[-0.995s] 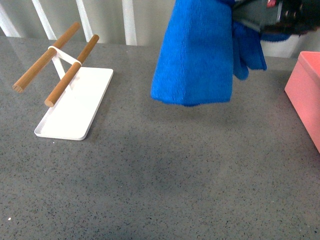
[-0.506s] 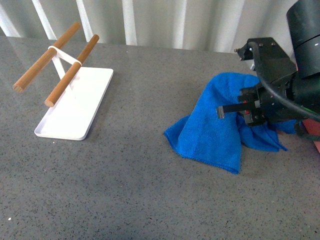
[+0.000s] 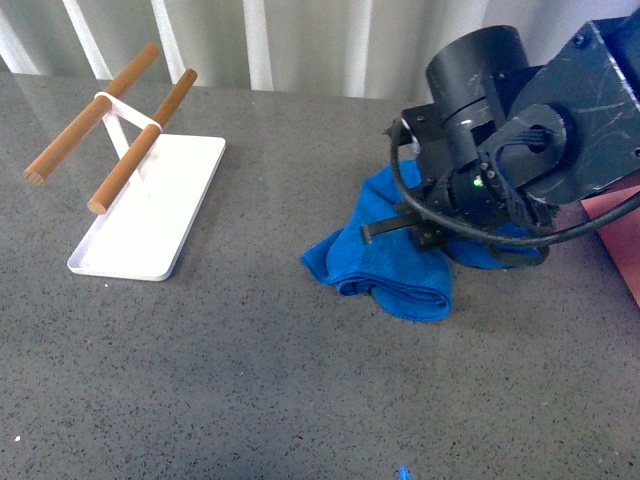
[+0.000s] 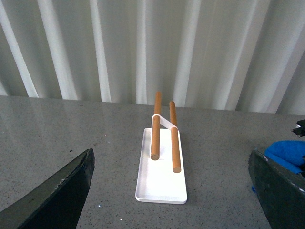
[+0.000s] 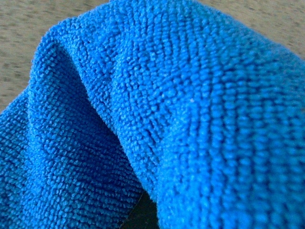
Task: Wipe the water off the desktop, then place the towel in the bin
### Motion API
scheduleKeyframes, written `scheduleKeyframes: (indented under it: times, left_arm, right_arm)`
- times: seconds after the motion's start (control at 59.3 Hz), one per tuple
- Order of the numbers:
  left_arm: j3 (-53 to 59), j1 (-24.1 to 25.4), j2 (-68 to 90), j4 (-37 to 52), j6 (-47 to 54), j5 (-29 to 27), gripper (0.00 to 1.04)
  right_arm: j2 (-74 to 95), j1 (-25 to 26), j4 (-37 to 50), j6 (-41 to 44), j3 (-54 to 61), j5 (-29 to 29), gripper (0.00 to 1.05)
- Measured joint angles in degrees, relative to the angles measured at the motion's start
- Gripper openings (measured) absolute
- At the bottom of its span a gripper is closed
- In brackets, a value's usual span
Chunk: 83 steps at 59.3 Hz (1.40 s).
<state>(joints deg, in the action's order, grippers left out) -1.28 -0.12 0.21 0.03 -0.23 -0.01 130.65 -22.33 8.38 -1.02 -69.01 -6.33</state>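
The blue towel [image 3: 385, 265] lies bunched on the speckled dark grey desktop [image 3: 250, 380], right of centre. My right gripper [image 3: 432, 235] is shut on the towel and presses it down onto the desktop. The towel fills the right wrist view [image 5: 190, 119] and hides the fingers there. The salmon-pink bin [image 3: 622, 225] shows only as a strip at the right edge, behind the right arm. My left gripper [image 4: 171, 193] is open and empty above the desktop, its fingers [image 4: 57, 195] wide apart. The towel's edge shows in the left wrist view [image 4: 288, 152]. I cannot make out any water.
A flat white tray [image 3: 150, 225] with two wooden bars [image 3: 140, 145] on a white stand sits at the left of the desktop; it also shows in the left wrist view [image 4: 152, 183]. Pale vertical slats [image 3: 260, 40] stand behind the desktop's far edge.
The right arm has come down with the towel, from hanging high in the air to pressed on the desktop, and has shifted left. The towel is now more bunched.
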Motion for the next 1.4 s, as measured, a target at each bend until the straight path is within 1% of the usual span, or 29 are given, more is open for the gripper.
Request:
scheduleKeyframes:
  times: [0.219,0.354,0.421,0.506,0.573,0.624,0.674,0.742,0.792,0.894,0.961,1.079,1.298,1.399]
  left_arm:
    - [0.0,0.0,0.0,0.0,0.0,0.0,0.98]
    - [0.0,0.0,0.0,0.0,0.0,0.0,0.98]
    - [0.0,0.0,0.0,0.0,0.0,0.0,0.98]
    - [0.0,0.0,0.0,0.0,0.0,0.0,0.98]
    - [0.0,0.0,0.0,0.0,0.0,0.0,0.98]
    - [0.0,0.0,0.0,0.0,0.0,0.0,0.98]
    - [0.0,0.0,0.0,0.0,0.0,0.0,0.98]
    - [0.0,0.0,0.0,0.0,0.0,0.0,0.98]
    - [0.0,0.0,0.0,0.0,0.0,0.0,0.98]
    - [0.0,0.0,0.0,0.0,0.0,0.0,0.98]
    - [0.0,0.0,0.0,0.0,0.0,0.0,0.98]
    - [0.0,0.0,0.0,0.0,0.0,0.0,0.98]
    - [0.0,0.0,0.0,0.0,0.0,0.0,0.98]
    - [0.0,0.0,0.0,0.0,0.0,0.0,0.98]
  right_arm:
    - [-1.5,-7.1,0.4,-2.5,2.6,3.1,0.03]
    - [-3.9,-8.5,1.0,-4.2,6.9,4.1,0.03]
    - [-5.1,-7.9,0.8,-4.5,9.4,3.3,0.03]
    - [-6.1,-5.9,1.0,-4.7,12.0,2.0,0.03]
    - [-6.9,-3.6,0.8,-4.5,13.6,0.8,0.03]
    - [-8.1,-0.7,1.0,-3.8,14.9,-0.6,0.03]
    - [-9.7,1.6,2.7,-2.0,16.3,0.3,0.03]
    - [-13.0,2.7,3.1,-0.2,16.9,3.2,0.03]
    - [-17.1,2.1,1.3,1.4,16.4,4.6,0.03]
    - [-23.6,-0.5,-2.6,3.3,13.8,4.9,0.03]
    - [-25.9,-1.5,-4.7,3.3,12.3,5.0,0.03]
    - [-30.7,-2.5,-11.0,2.4,8.2,4.7,0.03]
    - [-37.7,-0.5,-22.3,0.3,2.2,1.9,0.03]
    - [-41.8,2.8,-27.7,2.6,-1.1,0.8,0.03]
